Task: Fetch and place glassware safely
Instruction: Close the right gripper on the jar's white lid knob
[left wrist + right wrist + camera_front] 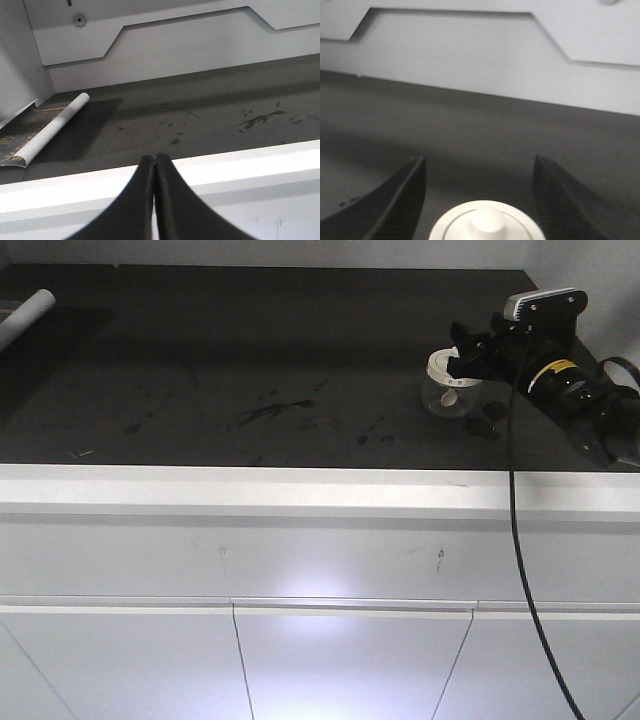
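The glass jar (452,392) sits on the dark tabletop (250,350), at about 2 o'clock in my front view. My right arm (565,380) comes in from 3 o'clock, its jaws apart on either side of the cream lid (487,225). I cannot tell whether they touch it. My left jaws are pressed together over the white front edge (240,170), with a paper roll (55,127) at 10 o'clock.

We see dim grey light; glare blooms on the cabinet doors (330,625) below the front edge of the worktop (250,340), and the jar lid (487,225) looks blurred.
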You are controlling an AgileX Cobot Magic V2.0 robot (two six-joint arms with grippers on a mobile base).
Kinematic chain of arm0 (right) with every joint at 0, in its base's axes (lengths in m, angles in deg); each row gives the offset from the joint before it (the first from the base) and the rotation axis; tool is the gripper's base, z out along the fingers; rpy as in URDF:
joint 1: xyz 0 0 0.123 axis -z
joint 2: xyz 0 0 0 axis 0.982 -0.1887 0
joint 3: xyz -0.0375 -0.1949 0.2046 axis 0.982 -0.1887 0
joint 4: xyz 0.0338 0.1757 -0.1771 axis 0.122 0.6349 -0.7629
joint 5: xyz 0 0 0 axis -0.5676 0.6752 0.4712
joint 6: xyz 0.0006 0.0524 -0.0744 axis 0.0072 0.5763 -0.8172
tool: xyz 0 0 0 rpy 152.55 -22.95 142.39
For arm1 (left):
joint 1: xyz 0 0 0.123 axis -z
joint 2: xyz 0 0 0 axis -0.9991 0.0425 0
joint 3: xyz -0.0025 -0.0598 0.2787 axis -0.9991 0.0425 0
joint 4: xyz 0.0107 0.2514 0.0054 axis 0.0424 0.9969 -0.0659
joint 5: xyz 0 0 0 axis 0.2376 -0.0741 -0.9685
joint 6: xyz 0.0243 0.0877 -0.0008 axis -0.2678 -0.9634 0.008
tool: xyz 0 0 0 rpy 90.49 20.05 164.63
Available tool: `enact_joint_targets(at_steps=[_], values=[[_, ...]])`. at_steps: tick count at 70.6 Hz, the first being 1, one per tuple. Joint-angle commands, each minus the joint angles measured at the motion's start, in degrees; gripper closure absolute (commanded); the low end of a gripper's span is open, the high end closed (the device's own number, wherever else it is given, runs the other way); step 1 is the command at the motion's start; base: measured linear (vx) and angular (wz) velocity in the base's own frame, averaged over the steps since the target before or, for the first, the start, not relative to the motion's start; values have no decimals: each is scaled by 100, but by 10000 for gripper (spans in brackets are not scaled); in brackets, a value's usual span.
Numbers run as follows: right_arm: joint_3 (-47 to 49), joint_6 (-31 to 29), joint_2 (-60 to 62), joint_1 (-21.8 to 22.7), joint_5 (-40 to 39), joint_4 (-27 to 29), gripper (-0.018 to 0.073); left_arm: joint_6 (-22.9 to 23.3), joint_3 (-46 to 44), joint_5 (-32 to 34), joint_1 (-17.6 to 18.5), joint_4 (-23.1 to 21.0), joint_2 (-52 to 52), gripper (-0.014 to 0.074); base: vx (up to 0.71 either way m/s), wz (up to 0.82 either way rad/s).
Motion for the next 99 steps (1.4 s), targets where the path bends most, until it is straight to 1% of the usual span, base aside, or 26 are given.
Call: enact_joint_targets(at_steps=[1, 12, 26, 36, 43, 48, 50, 55, 58, 71, 79, 86, 91, 96, 99], values=[[469, 48, 83, -69, -80, 7, 110, 57, -156, 411, 33, -59, 42, 603, 0, 0], [846, 53, -271, -71, 182, 7, 110, 57, -156, 411, 33, -59, 42, 603, 0, 0], [912, 46, -507, -71, 252, 7, 113, 57, -156, 411, 33, -59, 42, 603, 0, 0], [912, 27, -514, -71, 242, 7, 159, 57, -156, 411, 33, -59, 42, 603, 0, 0], [912, 22, -514, -71, 257, 7, 237, 57, -156, 411, 33, -59, 42, 603, 0, 0], [912, 22, -514, -71, 274, 7, 328, 57, -156, 411, 33, -59, 42, 603, 0, 0], [912, 22, -514, -71, 274, 7, 368, 57, -156, 411, 33, -59, 42, 603, 0, 0], [912, 22, -514, -71, 274, 7, 510, 57, -156, 411, 33, -59, 42, 603, 0, 0], [912, 22, -514, -71, 280, 7, 575, 57, -156, 411, 33, -59, 42, 603, 0, 0], [912, 77, -462, -71, 280, 7, 567, 57, -156, 411, 33, -59, 42, 603, 0, 0], [892, 303, -264, -71, 316, -76, 566, 57, -156, 411, 33, -59, 42, 603, 0, 0], [892, 610, -7, -71, 427, -407, 564, 57, -156, 411, 33, -59, 42, 603, 0, 0], [885, 1087, 217, -71, 582, -880, 563, 57, -156, 411, 33, -59, 42, 603, 0, 0], [704, 1486, 493, -71, 567, -1246, 563, 57, -156, 411, 33, -59, 42, 603, 0, 0], [486, 1558, 671, -71, 553, -1314, 563, 57, -156, 411, 33, -59, 42, 603, 0, 0]])
